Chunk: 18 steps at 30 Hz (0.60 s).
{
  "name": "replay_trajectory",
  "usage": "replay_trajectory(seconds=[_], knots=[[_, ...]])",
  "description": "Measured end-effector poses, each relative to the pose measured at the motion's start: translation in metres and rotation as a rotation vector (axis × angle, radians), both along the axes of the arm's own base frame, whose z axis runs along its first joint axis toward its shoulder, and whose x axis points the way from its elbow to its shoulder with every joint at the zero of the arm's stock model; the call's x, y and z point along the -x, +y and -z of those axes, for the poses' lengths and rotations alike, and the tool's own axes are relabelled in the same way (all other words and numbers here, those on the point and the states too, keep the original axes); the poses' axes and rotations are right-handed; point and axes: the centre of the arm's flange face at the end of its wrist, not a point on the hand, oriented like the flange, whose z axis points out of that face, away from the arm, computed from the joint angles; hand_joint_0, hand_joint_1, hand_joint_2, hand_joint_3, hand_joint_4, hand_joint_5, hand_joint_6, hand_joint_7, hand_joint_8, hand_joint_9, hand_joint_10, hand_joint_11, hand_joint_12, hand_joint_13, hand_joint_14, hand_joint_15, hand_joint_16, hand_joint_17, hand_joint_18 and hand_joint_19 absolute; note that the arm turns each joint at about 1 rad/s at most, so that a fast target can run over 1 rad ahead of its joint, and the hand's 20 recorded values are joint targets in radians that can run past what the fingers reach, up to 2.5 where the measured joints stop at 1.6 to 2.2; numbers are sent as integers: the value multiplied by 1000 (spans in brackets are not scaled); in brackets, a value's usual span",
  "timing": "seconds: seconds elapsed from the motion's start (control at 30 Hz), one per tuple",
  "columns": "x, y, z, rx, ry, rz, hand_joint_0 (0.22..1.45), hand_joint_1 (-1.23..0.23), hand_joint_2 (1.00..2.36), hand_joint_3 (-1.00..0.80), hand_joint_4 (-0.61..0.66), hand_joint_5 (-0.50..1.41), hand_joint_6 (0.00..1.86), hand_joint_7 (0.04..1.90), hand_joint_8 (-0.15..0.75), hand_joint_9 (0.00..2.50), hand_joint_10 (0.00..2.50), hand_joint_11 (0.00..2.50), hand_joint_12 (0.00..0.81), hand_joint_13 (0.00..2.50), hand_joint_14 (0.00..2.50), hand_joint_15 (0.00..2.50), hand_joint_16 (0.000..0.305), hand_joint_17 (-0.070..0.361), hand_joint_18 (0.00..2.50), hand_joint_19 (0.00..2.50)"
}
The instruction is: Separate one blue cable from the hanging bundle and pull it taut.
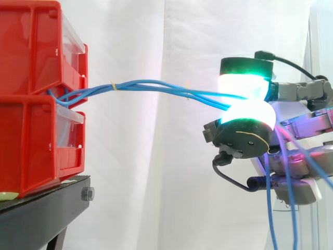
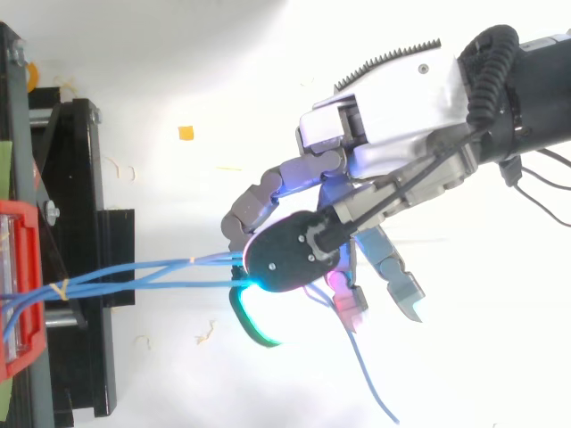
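Hand (image 1: 247, 133) at rt pinches blue cables (image 1: 122, 85) btwn its glowing pads, cables spanning across to stacked red bins (image 1: 31, 52) at lft.

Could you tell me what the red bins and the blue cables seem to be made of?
The red bins look like moulded plastic, glossy on their flat walls. The blue cables seem thin wire in a smooth plastic jacket, bending in soft curves.

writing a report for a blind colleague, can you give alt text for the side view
A robot hand pinches a bundle of thin blue cables between its glowing fingertip pads at the right. The cables run nearly level from between two stacked red plastic bins on a black stand at the left, and loose ends hang below the robot hand.
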Motion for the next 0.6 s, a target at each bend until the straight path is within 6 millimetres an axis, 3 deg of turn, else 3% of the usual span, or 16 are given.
replay_trajectory(seconds=[0.2, 0.43, 0.6], knots=[[0, 0, 0, 0, 0, 0, 517, -239, 1006, -346, 159, 137, 505, 1283, 157, 1869, 0, 24, 308, 1344, 10, 290, 85, 191, 1123, 412], [0, 0, 0, 0, 0, 0, 494, -358, 1007, -421, 132, 133, 504, 1280, 137, 1832, 5, 93, 279, 1285, 15, 342, 75, 168, 997, 481], [0, 0, 0, 2, 0, 0, 472, -330, 1002, -479, 114, 130, 504, 1269, 134, 1825, 3, 83, 292, 1279, 12, 337, 77, 174, 1012, 458]])
